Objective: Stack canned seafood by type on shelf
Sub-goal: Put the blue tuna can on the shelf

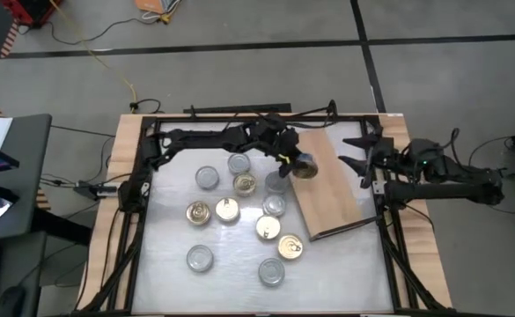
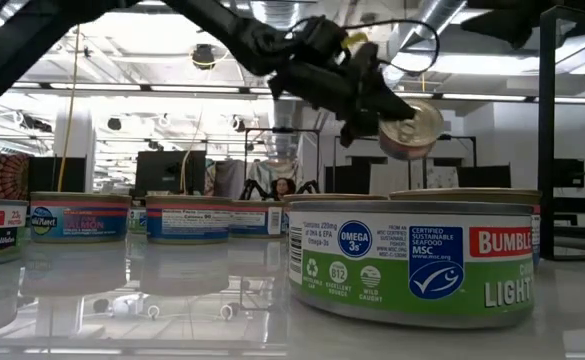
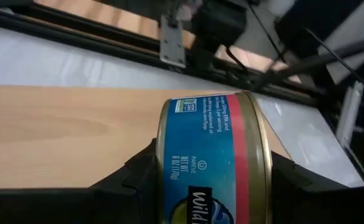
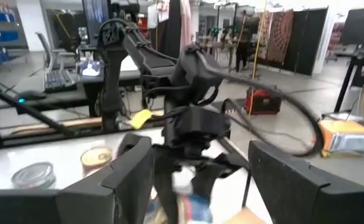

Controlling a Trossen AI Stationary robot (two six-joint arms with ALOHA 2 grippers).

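My left gripper (image 1: 294,163) reaches from the table's left and is shut on a blue-and-red labelled tin (image 3: 213,155). It holds the tin in the air over the far left corner of the wooden shelf board (image 1: 332,189). In the low view the tin (image 2: 412,128) hangs high and tilted, showing a gold lid. Several more tins, with gold and silver lids, stand on their bases on the white tabletop left of the board, such as one (image 1: 246,184) and another (image 1: 271,271). My right gripper (image 1: 363,157) is open and waits at the board's right edge. My left gripper pinches the tin between its two fingers, one finger (image 3: 138,180) at each rimmed flat end. The curved label wall (image 3: 200,124) faces the wrist camera. The fingers come from the table's left, slanting down. The tin is lifted clear above the board and tilted.
A green-labelled tin (image 2: 412,260) stands close to the low camera, with a row of tins (image 2: 187,217) behind it. The board's surface (image 3: 57,137) is bare wood. Black frame rails (image 1: 138,202) run along the table's sides. The right wrist view shows the left arm (image 4: 191,124) opposite.
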